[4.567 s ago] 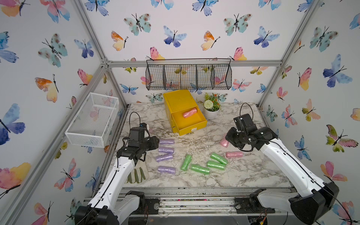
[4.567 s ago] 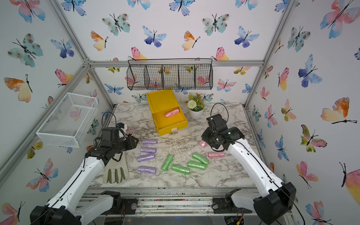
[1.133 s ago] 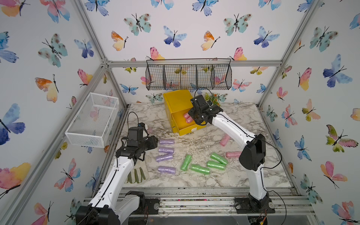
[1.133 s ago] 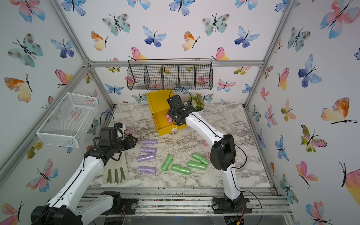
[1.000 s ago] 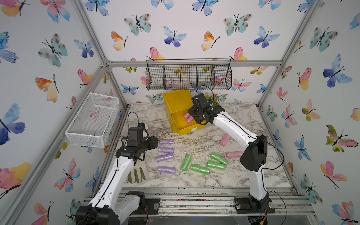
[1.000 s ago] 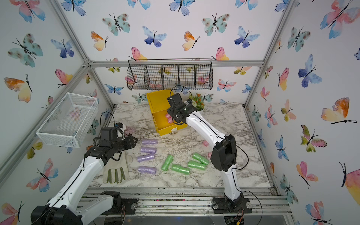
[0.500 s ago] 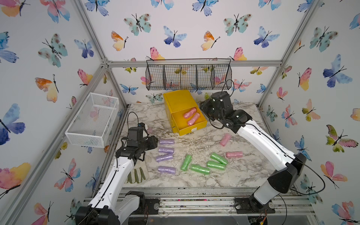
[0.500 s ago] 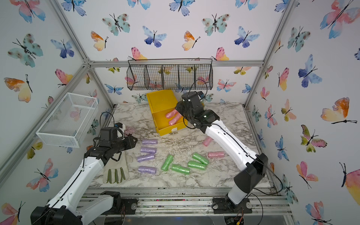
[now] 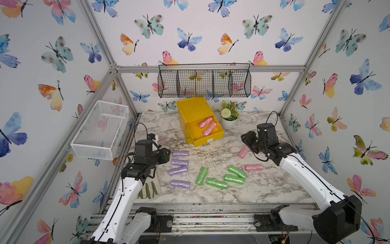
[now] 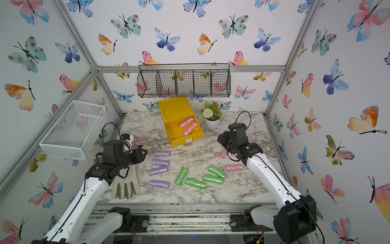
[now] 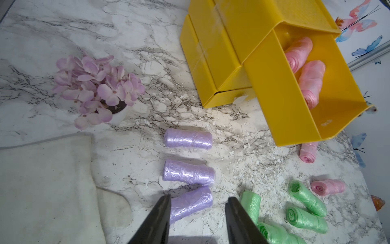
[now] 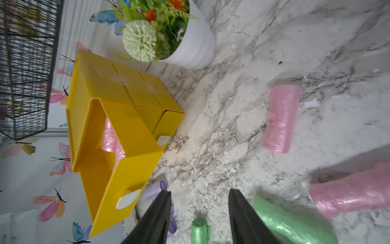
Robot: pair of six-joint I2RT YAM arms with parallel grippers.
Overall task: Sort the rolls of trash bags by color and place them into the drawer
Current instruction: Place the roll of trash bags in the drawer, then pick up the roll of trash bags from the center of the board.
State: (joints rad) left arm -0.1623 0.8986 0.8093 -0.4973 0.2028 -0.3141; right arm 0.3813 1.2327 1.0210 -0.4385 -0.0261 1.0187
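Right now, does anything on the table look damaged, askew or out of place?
Nothing is spilled. The tabletop finish is chipped and flaking in front of the yellow chest, which sits turned askew to the table edges. A work glove lies at the front left corner, unrelated to the sorting.

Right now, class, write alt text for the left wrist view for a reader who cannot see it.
The open left gripper frames one of several purple rolls on a marble table. Beyond, the open yellow drawer holds two pink rolls.
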